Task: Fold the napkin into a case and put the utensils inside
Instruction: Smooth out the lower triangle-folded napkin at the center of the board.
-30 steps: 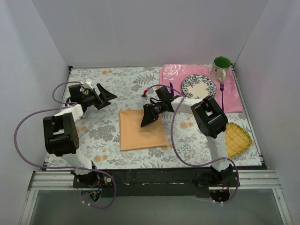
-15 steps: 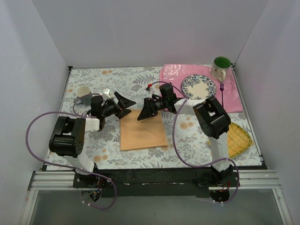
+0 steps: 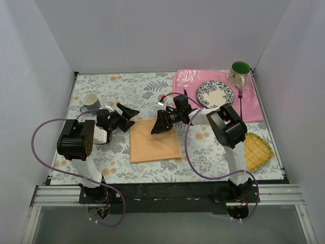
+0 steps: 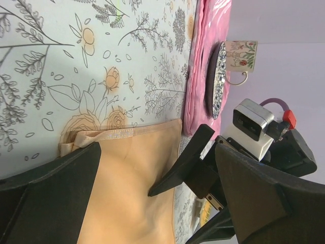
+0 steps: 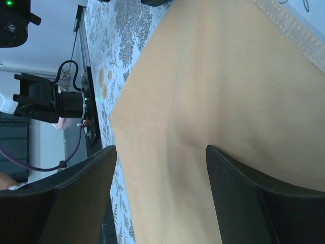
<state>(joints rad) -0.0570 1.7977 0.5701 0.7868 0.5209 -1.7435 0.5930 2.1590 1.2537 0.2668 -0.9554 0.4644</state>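
Observation:
The peach-orange napkin (image 3: 154, 141) lies flat as a folded rectangle on the floral tablecloth. My left gripper (image 3: 129, 115) stands open at its far left corner, jaws wide over the hemmed edge (image 4: 101, 135). My right gripper (image 3: 157, 125) is open low over the napkin's far right part (image 5: 213, 91), with nothing between the fingers. In the left wrist view the right gripper's finger (image 4: 184, 160) reaches over the cloth (image 4: 127, 183). The purple knife (image 3: 185, 95) lies left of the plate (image 3: 215, 94) and the purple fork (image 3: 240, 99) right of it, both on the pink placemat.
The pink floral placemat (image 3: 254, 109) at the back right also carries a green-lined mug (image 3: 239, 72). A yellow woven mat (image 3: 258, 151) lies by the right arm. A small grey cup (image 3: 90, 100) stands behind the left arm. Cables loop beside both arms.
The left arm swung right to the napkin's far left corner, uncovering the grey cup. The right gripper opened wider and stayed over the napkin's far right part.

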